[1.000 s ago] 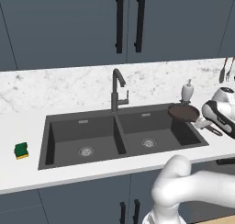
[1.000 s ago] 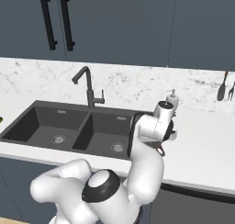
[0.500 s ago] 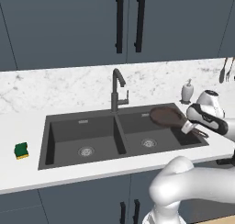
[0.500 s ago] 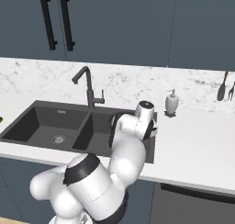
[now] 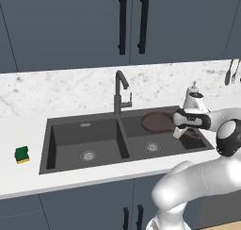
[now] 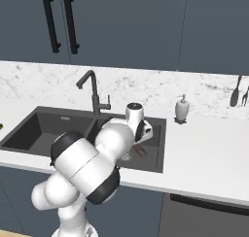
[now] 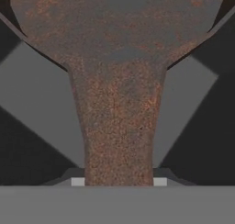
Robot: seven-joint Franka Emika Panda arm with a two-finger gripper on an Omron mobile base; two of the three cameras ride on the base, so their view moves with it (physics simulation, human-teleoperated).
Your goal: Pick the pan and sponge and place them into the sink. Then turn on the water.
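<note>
Two fingers closed on the pan's handle, gripper (image 7: 119,182) clamping the rusty brown stem right at its base. Pan (image 5: 157,121) held above the right basin of the sink (image 5: 84,130), dish pointing toward the faucet (image 5: 120,90). Sponge (image 5: 21,154) out on the counter (image 5: 28,130) left of the sink, well apart from everything. Soap dispenser (image 6: 182,108) upright behind the sink's right corner.
</note>
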